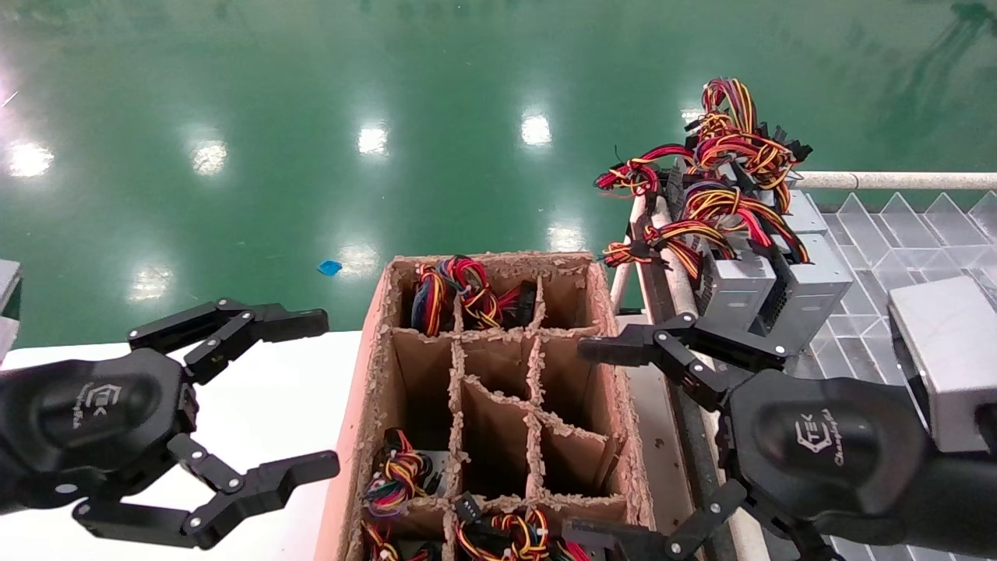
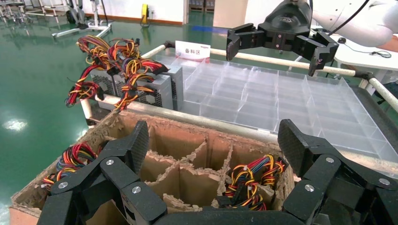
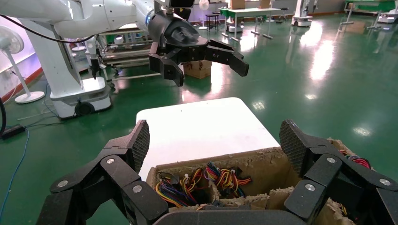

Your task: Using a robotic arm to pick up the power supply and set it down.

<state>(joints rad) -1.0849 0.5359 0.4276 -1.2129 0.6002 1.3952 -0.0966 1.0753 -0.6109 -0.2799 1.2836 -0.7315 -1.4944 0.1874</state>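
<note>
- Right hand (image 1: 623, 440) hangs over the right edge of the divider box (image 1: 374, 405), fingers spread wide, holding nothing
- Left hand (image 1: 296, 393) over the white desk (image 1: 257, 405), just left of the box, fingers also wide apart and empty
- Power supplies sit in two places: wire bundles poke up from box cells, nearest bundle (image 1: 506, 538) in the near row, below and just left of the right hand; finished grey units (image 1: 767, 276) stand in a row on the clear tray (image 1: 880, 234) beyond the right hand
- Right hand looks the nearer to that near-row cell; a supply there would stand upright, so my guess is a straight-down reach
- Cells narrow, cardboard walls ragged; loose wires could snag a finger
- Room: glossy green floor, tray has free compartments to the right
</note>
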